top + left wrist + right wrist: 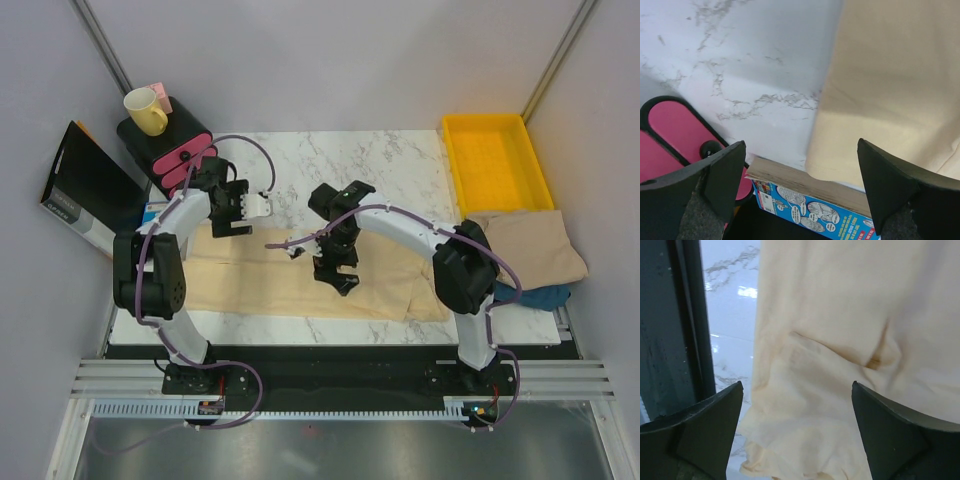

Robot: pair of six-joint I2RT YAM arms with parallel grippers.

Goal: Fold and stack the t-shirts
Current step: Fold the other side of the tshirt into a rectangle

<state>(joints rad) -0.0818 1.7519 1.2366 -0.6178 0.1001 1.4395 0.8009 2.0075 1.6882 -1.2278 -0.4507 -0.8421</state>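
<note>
- Left gripper (243,206): jaws apart, released, above the t-shirt's (240,282) left end, centre-left of frame.
- Right gripper (336,266): jaws apart, released, over the same t-shirt, frame centre.
- Second t-shirt (530,246): folded, right edge, below the yellow tray (497,190).

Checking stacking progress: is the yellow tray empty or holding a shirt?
Empty: the top view shows only the yellow tray's bare floor; a tan shirt lies outside, by its near end.

Robotics lab cell: white partition walls (330,60) enclose a marble-pattern worktop (380,160) fronted by aluminium mounting rails (340,378).
</note>
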